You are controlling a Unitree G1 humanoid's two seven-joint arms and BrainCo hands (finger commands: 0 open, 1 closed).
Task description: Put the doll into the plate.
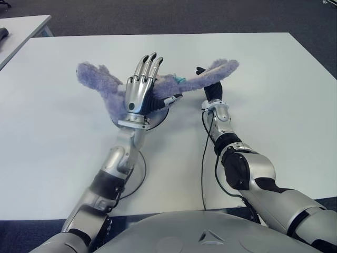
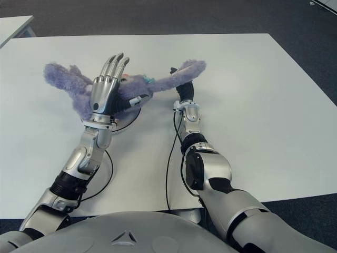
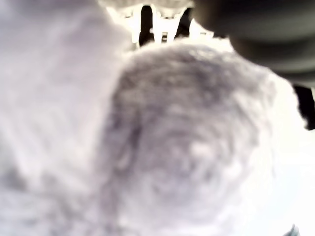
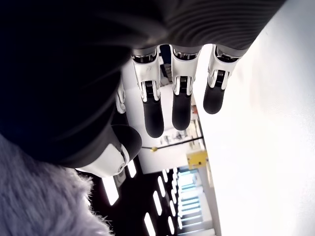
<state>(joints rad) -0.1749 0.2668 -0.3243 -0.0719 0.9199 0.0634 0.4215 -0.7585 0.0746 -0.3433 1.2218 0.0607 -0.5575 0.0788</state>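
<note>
Nearest the lens, the robot's grey rounded torso shell [image 1: 210, 234] fills the lower edge of the frame, both silver arms reaching up toward the middle of the white table [image 1: 274, 95]. At centre frame, a fluffy lavender plush doll [image 1: 100, 84] with long floppy limbs sprawls across a round white plate [image 1: 158, 117], only a sliver of whose rim shows beneath it, lower right of the toy. One plush limb stretches to the upper left, another to the upper right. The left hand [image 1: 141, 89] stands over the doll's middle with its metal fingers [image 1: 149, 66] straight, close together and pointing up the frame; it grips nothing, though the left wrist view is filled with fur. The right hand [image 1: 210, 88] sits under the doll's right-hand limb, its black-tipped fingers [image 4: 181, 110] extended and slack in the right wrist view, clasping nothing, plush [image 4: 39, 196] just beside it. Black cables [image 1: 203, 158] trail along both forearms.
</note>
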